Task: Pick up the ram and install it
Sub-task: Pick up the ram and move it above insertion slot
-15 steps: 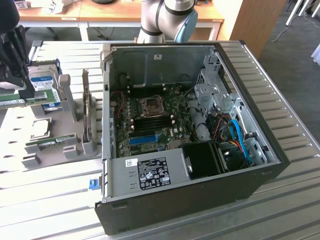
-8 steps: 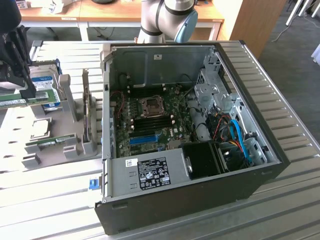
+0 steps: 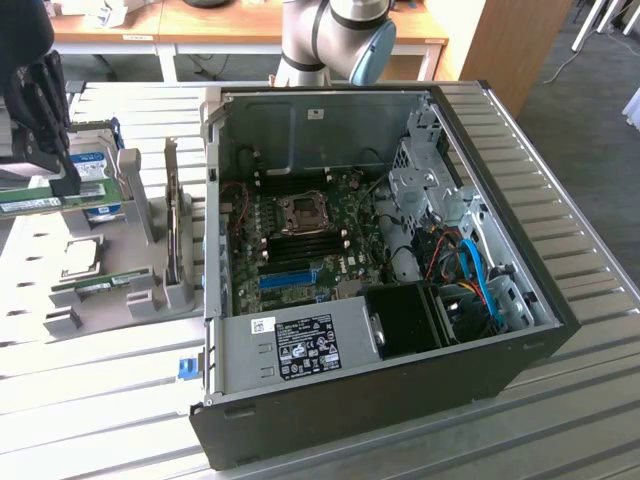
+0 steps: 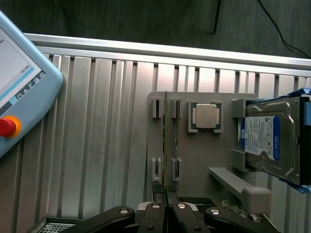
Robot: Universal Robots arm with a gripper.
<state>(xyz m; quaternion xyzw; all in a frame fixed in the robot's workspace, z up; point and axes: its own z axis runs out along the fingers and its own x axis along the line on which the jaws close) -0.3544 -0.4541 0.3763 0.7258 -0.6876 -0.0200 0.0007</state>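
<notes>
No writing is coming out legible. A black label (image 3: 313, 343) with white print is sitting on the power supply cover (image 3: 240, 365), with a small white label (image 3: 262, 326) at its 9 o'clock. A blue-and-white label (image 4: 260, 137) is covering the hard drive (image 4: 282, 145). The ram (image 3: 30, 204) is carrying a pale label, also unreadable.

A dark gripper (image 3: 62, 188) at the exterior view's left clamps the ram (image 3: 25, 204), a green stick with a pale label, over a grey fixture (image 3: 140, 290) on a slatted metal table (image 3: 100, 400). A blue-labelled hard drive (image 3: 92, 165) stands just behind. A silver processor chip (image 3: 80, 258) and another green stick (image 3: 100, 285) sit lower in the fixture. Toward the exterior view's right, an open computer case (image 3: 330, 420) bares its motherboard (image 3: 300, 240), a labelled power supply (image 3: 300, 350) and blue and orange cables (image 3: 470, 270). The arm's base (image 3: 330, 40) rises behind the case.
</notes>
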